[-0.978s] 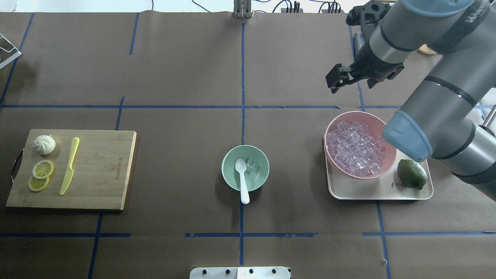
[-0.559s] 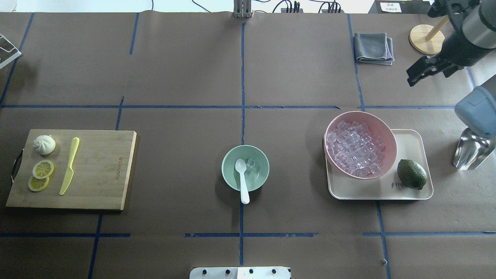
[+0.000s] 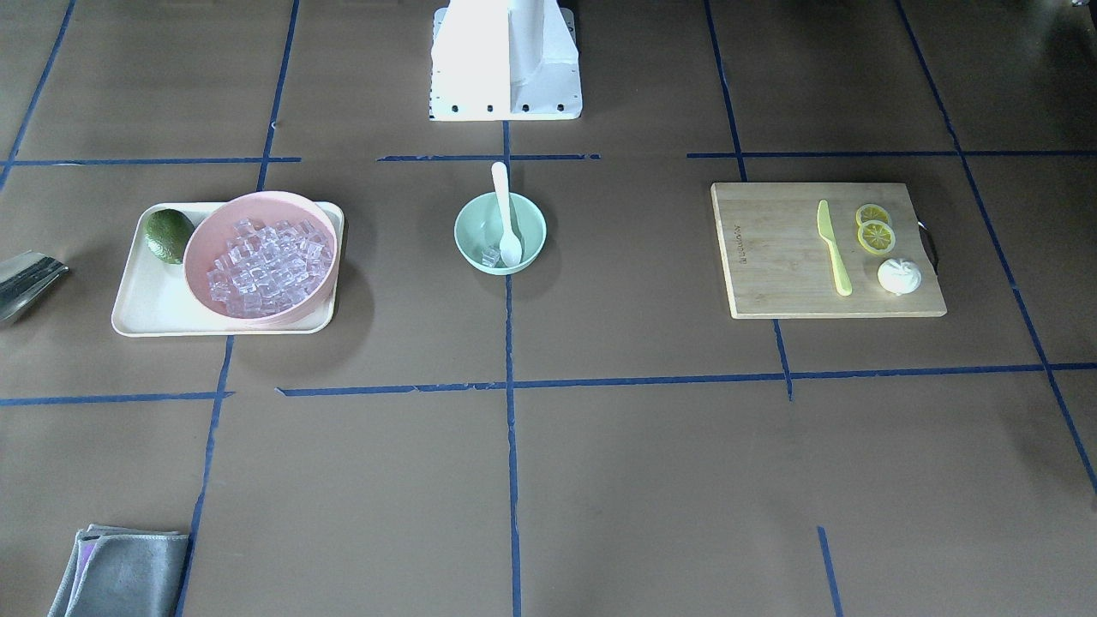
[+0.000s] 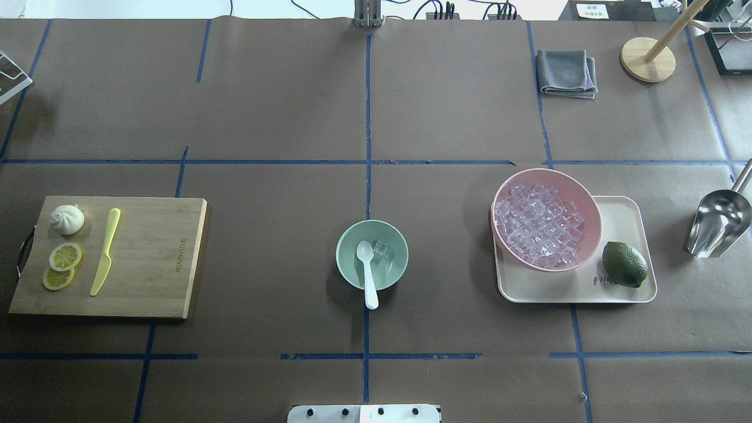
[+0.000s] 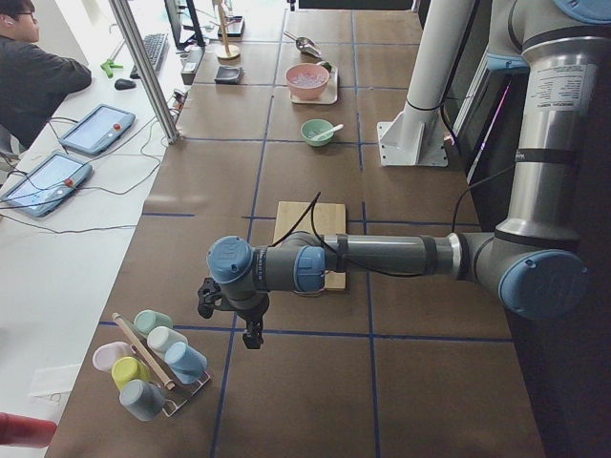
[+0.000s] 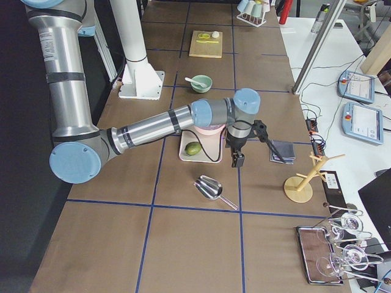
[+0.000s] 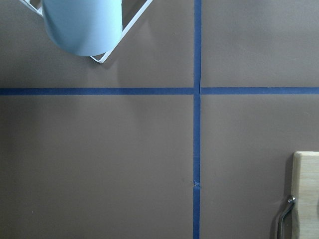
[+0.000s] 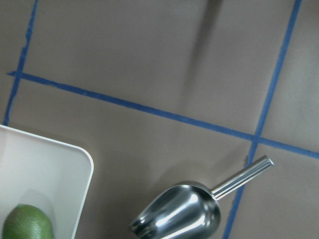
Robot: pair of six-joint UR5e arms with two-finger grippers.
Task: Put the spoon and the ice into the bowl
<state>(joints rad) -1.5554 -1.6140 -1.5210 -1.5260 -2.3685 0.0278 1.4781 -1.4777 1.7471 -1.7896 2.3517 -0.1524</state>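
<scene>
Around the mint-green bowl (image 4: 372, 255) at mid-bench (image 4: 458, 117), no arm left in the overhead view. Right arm, a second ago above the pink bowl (image 4: 546, 218) to the bowl's right, now pulled well away past the steel scoop (image 6: 209, 187). Right tool (image 6: 236, 160) pointing down, fingers apart. Left tool (image 5: 253, 336) far to the bowl's left, beyond the cutting board (image 4: 153, 258) and near a rack of cups (image 5: 153, 367); likewise apart.

Right of the bowl, tray (image 4: 620, 220) carrying the pink bowl full of cubes and a green fruit (image 4: 624, 264). Inside the bowl, white spoon (image 4: 368, 276), scoop end down in the hollow, handle leaning out over the near rim. Just beside the scoop end, one clear ice cube (image 4: 380, 248). Judged from that: both items delivered, withdrawal reads as the finish, nothing further called for
</scene>
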